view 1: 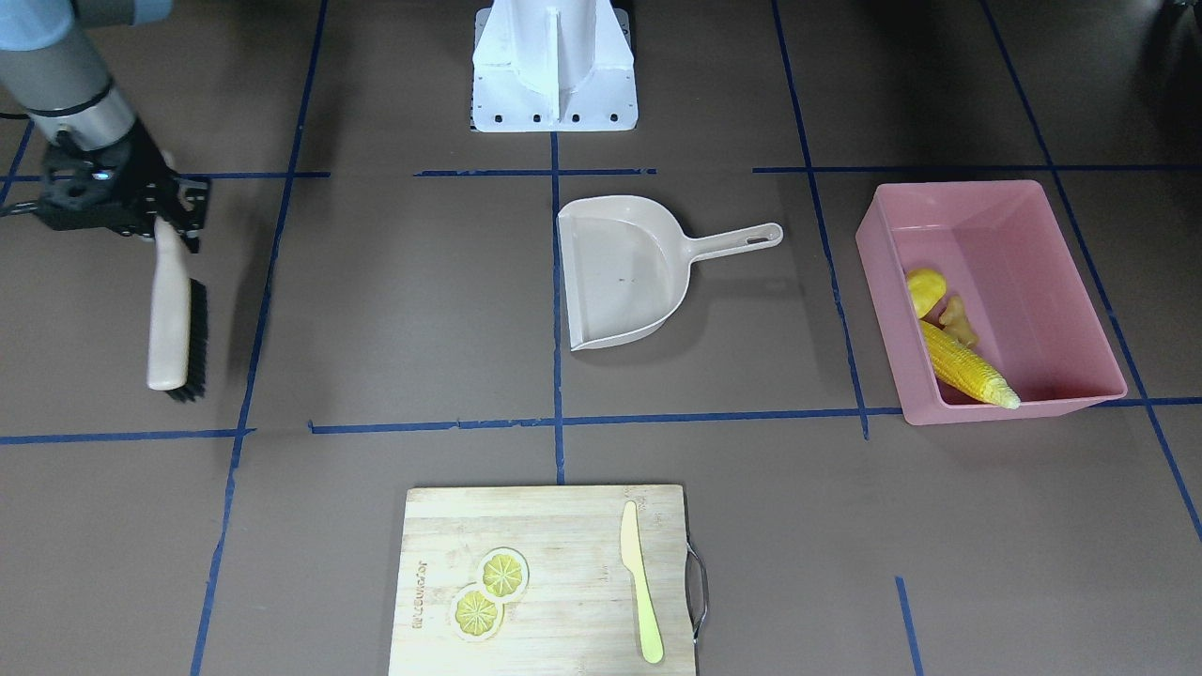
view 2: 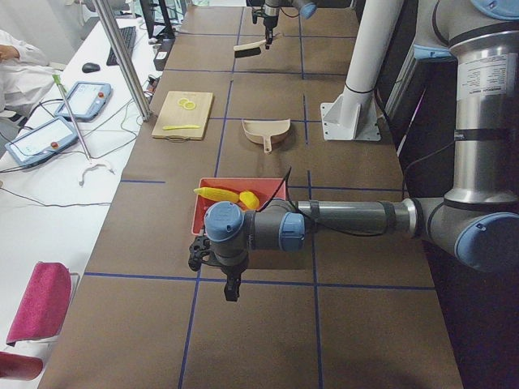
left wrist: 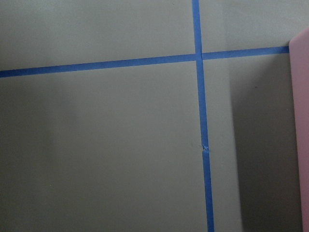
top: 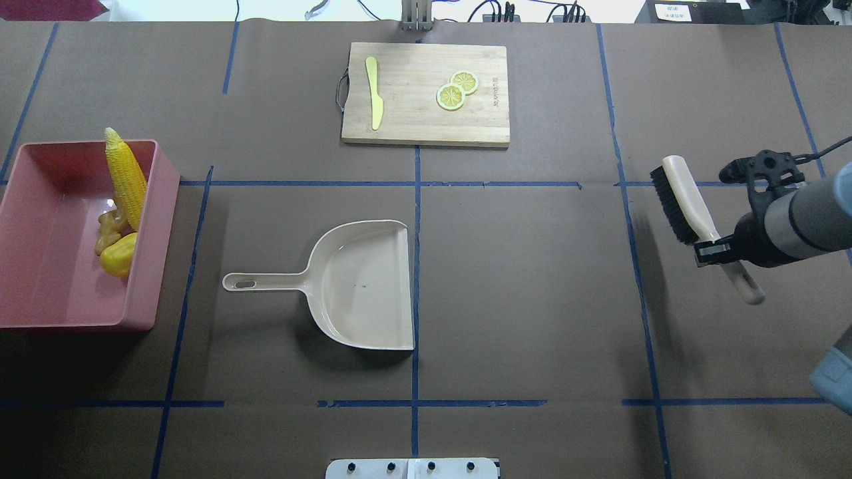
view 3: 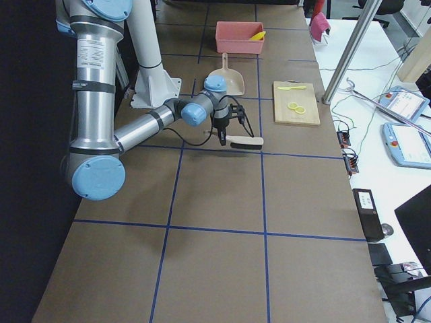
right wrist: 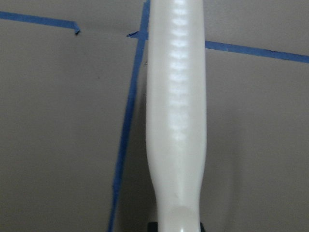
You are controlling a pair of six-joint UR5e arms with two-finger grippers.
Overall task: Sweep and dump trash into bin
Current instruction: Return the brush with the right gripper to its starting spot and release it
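Note:
The pink bin (view 1: 1033,235) (top: 46,279) holds all the trash: a long corn cob (view 1: 967,368) (top: 126,176), a lumpy yellow piece (view 1: 925,289) (top: 118,256) and a tan ginger root (view 1: 958,321) (top: 108,233). My right gripper (view 1: 160,214) (top: 715,249) is shut on the handle of a beige brush (view 1: 172,319) (top: 682,199) (right wrist: 176,121) with black bristles, held just above the table far from the bin. My left gripper (view 2: 231,284) hangs near the bin's near side and shows only in the exterior left view, so I cannot tell its state.
An empty beige dustpan (view 1: 620,272) (top: 363,286) lies mid-table, handle toward the bin. A wooden cutting board (view 1: 545,526) (top: 426,123) carries two lemon slices (top: 456,90) and a pale knife (top: 374,90). The robot's white base (view 1: 554,66) stands behind the dustpan.

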